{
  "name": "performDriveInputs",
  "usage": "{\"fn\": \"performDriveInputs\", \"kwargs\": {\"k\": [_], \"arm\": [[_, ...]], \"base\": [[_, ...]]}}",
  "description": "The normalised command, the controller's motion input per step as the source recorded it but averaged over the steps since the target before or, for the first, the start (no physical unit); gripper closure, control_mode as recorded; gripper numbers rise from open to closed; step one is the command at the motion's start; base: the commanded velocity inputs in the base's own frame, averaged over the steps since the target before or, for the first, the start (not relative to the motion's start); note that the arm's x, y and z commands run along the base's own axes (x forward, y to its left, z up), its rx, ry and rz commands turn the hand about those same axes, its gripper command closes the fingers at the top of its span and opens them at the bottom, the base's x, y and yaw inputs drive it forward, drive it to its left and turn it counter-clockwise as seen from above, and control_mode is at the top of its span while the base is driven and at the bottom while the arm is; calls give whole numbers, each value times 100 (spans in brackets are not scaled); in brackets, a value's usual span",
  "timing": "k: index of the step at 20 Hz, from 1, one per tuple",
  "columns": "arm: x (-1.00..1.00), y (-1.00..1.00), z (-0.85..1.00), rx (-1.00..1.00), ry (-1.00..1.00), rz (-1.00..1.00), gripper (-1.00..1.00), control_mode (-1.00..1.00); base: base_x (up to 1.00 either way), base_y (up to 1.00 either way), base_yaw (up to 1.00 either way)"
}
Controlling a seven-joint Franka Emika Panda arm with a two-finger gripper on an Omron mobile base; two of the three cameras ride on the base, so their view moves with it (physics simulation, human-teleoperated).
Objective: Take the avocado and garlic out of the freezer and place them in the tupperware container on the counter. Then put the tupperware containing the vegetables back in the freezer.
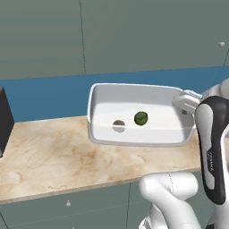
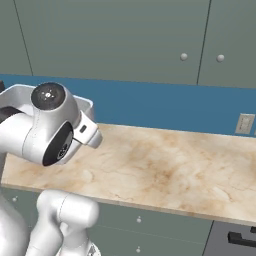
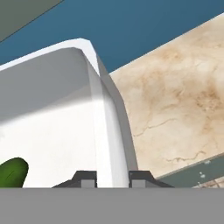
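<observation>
The white tupperware container (image 1: 154,141) hangs tilted over the beige counter (image 1: 49,156), its open side turned toward the left base view. Inside it lie the dark green avocado (image 1: 141,118) and the pale grey garlic (image 1: 119,125). My gripper (image 3: 113,177) is shut on the container's right end wall (image 3: 107,131), one fingertip on each side. A green edge of the avocado (image 3: 12,172) shows at the lower left of the hand view. In the right base view the container's rim (image 2: 86,104) peeks out behind my arm. The freezer is out of view.
A dark box (image 1: 4,118) stands at the counter's left end. A blue backsplash and grey-green upper cabinets with knobs (image 2: 184,56) run behind. A wall outlet (image 2: 245,123) sits at the right. Bare counter (image 2: 165,165) stretches right of the arm.
</observation>
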Motion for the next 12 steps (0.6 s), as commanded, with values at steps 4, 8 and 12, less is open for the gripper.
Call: {"fn": "performDriveInputs", "kwargs": {"k": [4, 8, 12], "arm": [[-40, 10, 10, 0, 0, 0, 100, -100], [-28, 1, 0, 0, 0, 0, 100, -100], [-16, 1, 0, 0, 0, 0, 100, 100]], "base": [[0, 0, 0], [0, 0, 0], [-64, 21, 0]]}}
